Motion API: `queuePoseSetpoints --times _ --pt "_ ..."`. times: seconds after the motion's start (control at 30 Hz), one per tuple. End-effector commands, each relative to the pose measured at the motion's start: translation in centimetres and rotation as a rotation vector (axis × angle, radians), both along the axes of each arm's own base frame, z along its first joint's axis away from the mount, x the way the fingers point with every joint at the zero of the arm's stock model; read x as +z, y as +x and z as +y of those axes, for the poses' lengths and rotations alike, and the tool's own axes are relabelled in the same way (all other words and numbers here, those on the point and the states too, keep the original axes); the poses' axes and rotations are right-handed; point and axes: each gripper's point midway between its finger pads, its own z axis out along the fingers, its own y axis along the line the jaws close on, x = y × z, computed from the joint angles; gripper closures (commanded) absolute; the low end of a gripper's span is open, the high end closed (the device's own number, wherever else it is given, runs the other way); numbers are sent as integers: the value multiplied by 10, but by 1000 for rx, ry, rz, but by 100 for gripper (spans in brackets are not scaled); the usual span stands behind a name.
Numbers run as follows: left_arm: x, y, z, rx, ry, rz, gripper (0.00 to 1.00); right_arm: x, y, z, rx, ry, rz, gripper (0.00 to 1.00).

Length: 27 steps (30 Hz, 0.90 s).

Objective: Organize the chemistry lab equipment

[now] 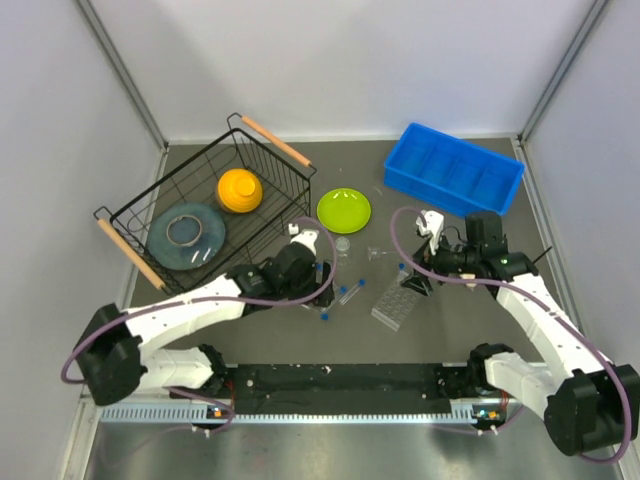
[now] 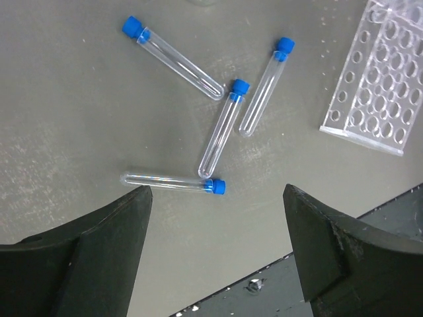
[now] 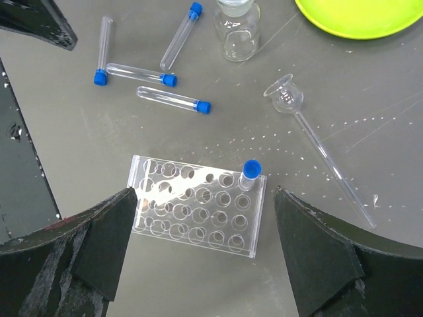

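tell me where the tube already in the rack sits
In the right wrist view the blue-capped tube stands in the far right corner of the clear grid rack, nearest the glass funnel.

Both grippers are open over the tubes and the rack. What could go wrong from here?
The left gripper hangs over the lowest tube, which nearly touches the middle tube, so a grasp may roll its neighbour. The right gripper is above the rack, whose one standing tube could be knocked. The glass funnel beside it may break.
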Motion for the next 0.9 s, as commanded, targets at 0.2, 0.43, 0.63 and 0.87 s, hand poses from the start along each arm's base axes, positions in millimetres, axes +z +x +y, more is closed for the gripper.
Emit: queuePoseSetpoints --times 0.2,0.43,0.63,0.87 --pt "-13 12 0 181 108 137 20 21 12 -5 -9 -9 -112 14" --pt "-19 37 -21 362 50 210 30 21 12 -7 -12 -19 -123 13" --pt "-33 50 -18 524 93 232 44 20 13 -9 -17 -23 -126 12" --pt "-37 69 -16 597 125 174 51 20 14 -11 -22 -28 -133 11"
